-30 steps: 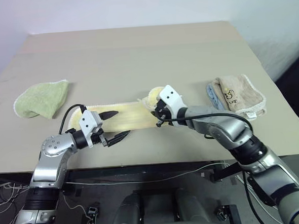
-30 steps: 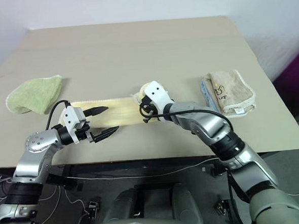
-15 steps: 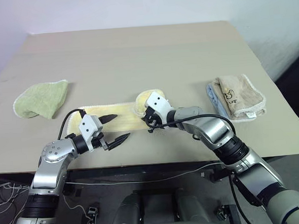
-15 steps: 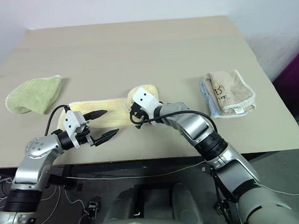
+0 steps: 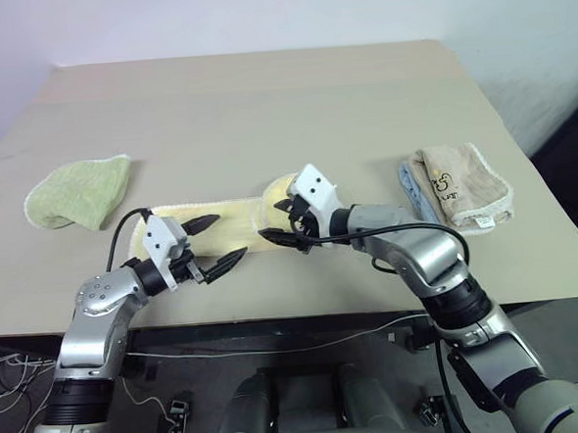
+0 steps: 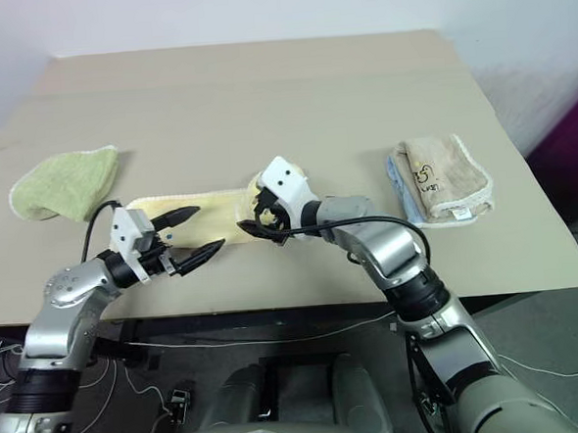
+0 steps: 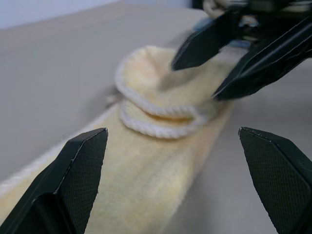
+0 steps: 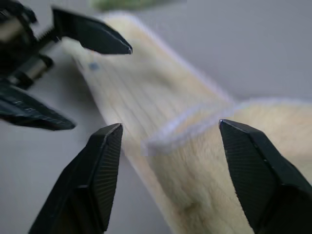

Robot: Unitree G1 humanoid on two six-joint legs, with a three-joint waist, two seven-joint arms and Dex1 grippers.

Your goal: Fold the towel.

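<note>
— Standing by the table (image 5: pixel 262 100), what did you see of the towel (image 5: pixel 233 227)?

— It lay on the near part of the table, a long pale yellow strip going from left to right. Its right end was folded back over the strip and made a small rounded flap with a whitish hem. The rest lay flat.

— And the right gripper (image 5: pixel 284 223)?

— It hung just above that folded end, pointing to the robot's left. Its two black fingers were spread apart and nothing was between them. In the right wrist view the towel was under the fingers, not in them, and the hem of the flap crossed the cloth between the two tips.

— Did the left gripper (image 5: pixel 215 244) hold something?

— No. Its fingers were wide apart too, and empty. It was over the left part of the towel, near the front edge of the table, and it pointed to the right, toward the other gripper. The two grippers faced each other along the strip, but they stayed apart.

— Was the left one touching the cloth?

— No. From my place it looked slightly above it.

— What else was on the table?

— A light green cloth (image 5: pixel 78 193) lay crumpled on the left side, apart from the towel. On the right side was a beige folded cloth (image 5: pixel 461 188), also well apart from the towel.
</note>
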